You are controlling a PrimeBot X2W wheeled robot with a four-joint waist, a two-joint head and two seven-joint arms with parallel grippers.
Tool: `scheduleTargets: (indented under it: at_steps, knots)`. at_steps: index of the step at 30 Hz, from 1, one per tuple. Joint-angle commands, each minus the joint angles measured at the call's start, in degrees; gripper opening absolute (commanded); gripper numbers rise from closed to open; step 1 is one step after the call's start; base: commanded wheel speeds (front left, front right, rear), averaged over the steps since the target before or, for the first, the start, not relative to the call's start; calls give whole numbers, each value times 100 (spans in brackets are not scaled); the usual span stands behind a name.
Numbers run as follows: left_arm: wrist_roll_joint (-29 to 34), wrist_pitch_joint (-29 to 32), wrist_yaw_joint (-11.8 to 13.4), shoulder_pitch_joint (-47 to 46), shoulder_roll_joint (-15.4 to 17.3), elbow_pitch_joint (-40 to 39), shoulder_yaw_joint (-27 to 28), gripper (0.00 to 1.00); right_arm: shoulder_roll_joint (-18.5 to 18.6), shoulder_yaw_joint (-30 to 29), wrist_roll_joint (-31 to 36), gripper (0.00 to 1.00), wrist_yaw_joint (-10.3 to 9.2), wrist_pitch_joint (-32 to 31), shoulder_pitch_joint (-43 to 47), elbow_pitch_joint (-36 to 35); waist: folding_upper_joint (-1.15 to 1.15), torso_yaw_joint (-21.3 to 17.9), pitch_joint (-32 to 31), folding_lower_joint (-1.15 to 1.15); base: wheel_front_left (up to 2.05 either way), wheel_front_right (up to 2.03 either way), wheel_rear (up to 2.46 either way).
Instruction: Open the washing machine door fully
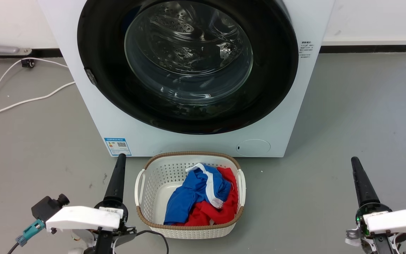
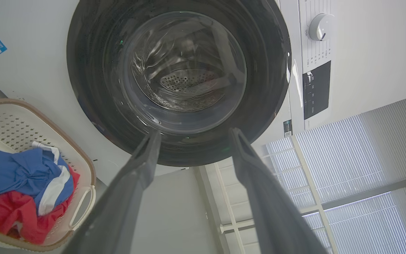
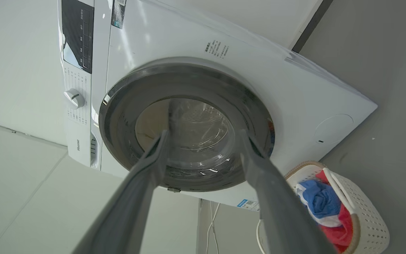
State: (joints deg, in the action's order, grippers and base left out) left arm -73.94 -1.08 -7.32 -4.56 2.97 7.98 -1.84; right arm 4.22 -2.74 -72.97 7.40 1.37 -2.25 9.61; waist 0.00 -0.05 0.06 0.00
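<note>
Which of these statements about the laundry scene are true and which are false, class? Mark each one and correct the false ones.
1. The washing machine door is shut on the washing machine. True.
2. The laundry basket is empty. False: it holds blue and red clothes.
3. The left gripper is open and holds nothing. True.
4. The right gripper grips the door's rim. False: it is open and apart from the door.

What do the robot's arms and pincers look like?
The left pincer and right pincer each have long dark fingers tapering to a tip, on round black bases with white shells behind. A teal plug and black cable sit by the left one.
</note>
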Motion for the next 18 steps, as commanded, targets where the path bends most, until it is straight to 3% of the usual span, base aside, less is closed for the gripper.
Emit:
scheduleTargets:
  at_steps: [1,6,18]
  knots:
    - [177,-52,-12,-105,17,-127,-44,100,25,5,214,100,10,50,-51,-129,0,1,-2,0,0,0,0]
    - [1044,-199,-14,-100,73,-149,-154,100,31,56,1226,100,10,195,19,-277,0,0,-19,0,0,0,0]
    - [2244,-432,-16,-105,100,-56,-214,100,31,73,2894,100,11,241,146,-515,0,-6,-45,0,0,0,0]
